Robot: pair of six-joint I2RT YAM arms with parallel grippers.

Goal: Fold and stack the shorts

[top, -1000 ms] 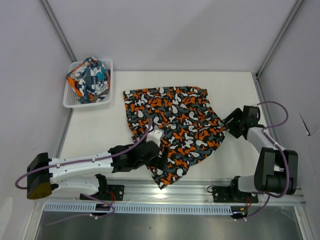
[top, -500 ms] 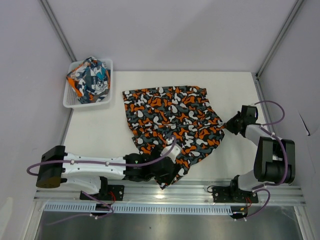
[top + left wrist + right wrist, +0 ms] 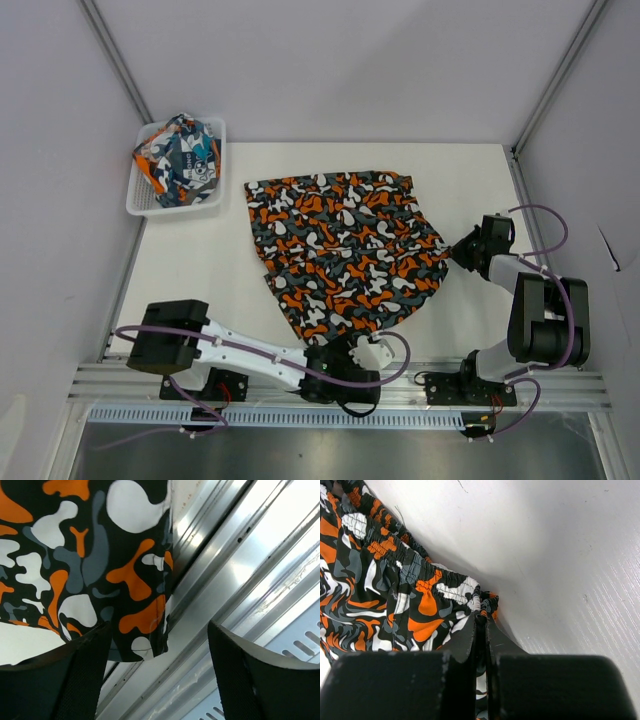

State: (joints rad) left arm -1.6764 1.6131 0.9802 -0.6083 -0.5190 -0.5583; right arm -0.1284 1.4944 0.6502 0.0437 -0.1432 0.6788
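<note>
Two shorts are in the scene. The camouflage shorts (image 3: 345, 250) lie spread out and mostly flat in the middle of the white table (image 3: 200, 265), with the waistband toward the right side and one corner reaching the near edge. The teal shorts (image 3: 182, 160) sit bunched up inside the white mesh basket (image 3: 140, 207), which stands at the far left corner of the table, well apart from the first pair.

The right gripper (image 3: 482, 630) is low on the table at the right edge of the camouflage shorts. Its jaws are pressed together on the gathered elastic waistband, and the cloth makes small folds just where it is pinched.

The left arm lies low along the near edge, and the left gripper (image 3: 160, 630) is at the near corner of the camouflage shorts. Its two fingers (image 3: 75, 680) stand wide apart and hold nothing. In the left wrist view this corner of the cloth hangs a little over the table edge, just beside the shiny metal rail (image 3: 240, 570), and it shows between the two fingers, nearer to the left one.
</note>
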